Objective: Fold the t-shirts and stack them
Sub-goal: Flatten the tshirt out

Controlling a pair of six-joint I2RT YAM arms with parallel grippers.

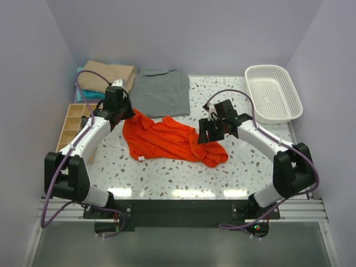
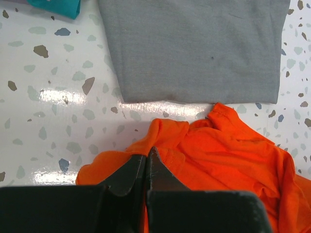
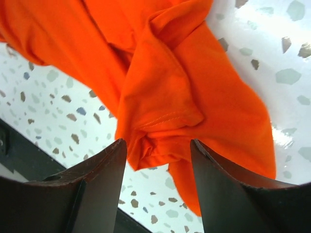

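Orange-red t-shirt (image 1: 167, 139) crumpled on the counter (image 1: 239, 172); left hand (image 2: 147, 156) clamped on its edge, right hand (image 3: 158, 141) open over it.

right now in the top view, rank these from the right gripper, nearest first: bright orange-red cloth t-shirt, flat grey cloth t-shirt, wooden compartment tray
1. orange-red t-shirt, right under the right gripper, table centre
2. grey t-shirt, farther back and left
3. wooden compartment tray, far left edge
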